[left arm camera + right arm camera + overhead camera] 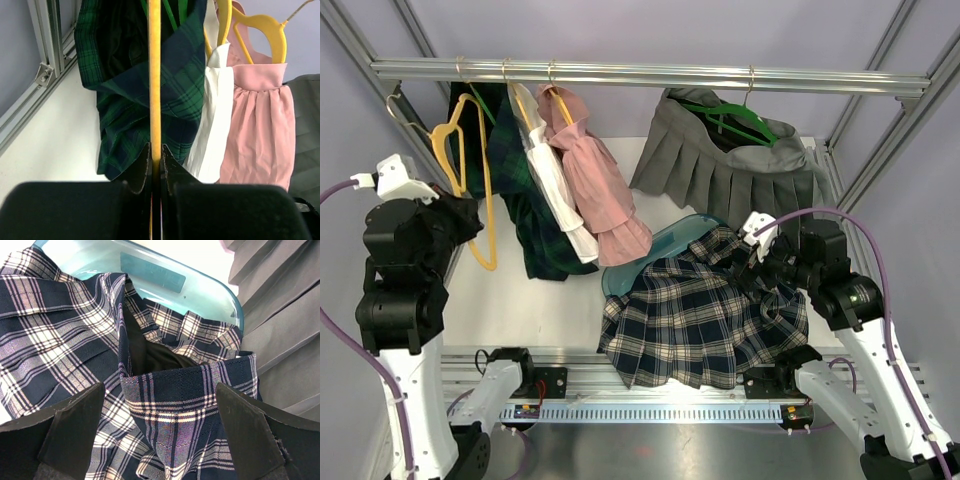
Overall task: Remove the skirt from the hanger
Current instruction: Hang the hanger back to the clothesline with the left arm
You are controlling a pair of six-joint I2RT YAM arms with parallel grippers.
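A navy and white plaid skirt [700, 320] lies crumpled on the table, draped over a teal bin [660, 250]. No hanger shows in it. My right gripper [755, 262] is open just above the skirt's waistband [170, 410], one finger on each side and not touching it. A bare yellow hanger [492, 250] is held off the rail [650, 73] at the far left. My left gripper [470, 215] is shut on the hanger's lower arm [155, 75], which runs straight up from between the fingers.
A dark green plaid skirt [535, 230], a white garment [555, 185] and a pink skirt [605, 190] hang left of centre. A grey pleated skirt [740, 175] on a green hanger [735, 125] hangs right, close behind my right gripper. Frame posts stand at both sides.
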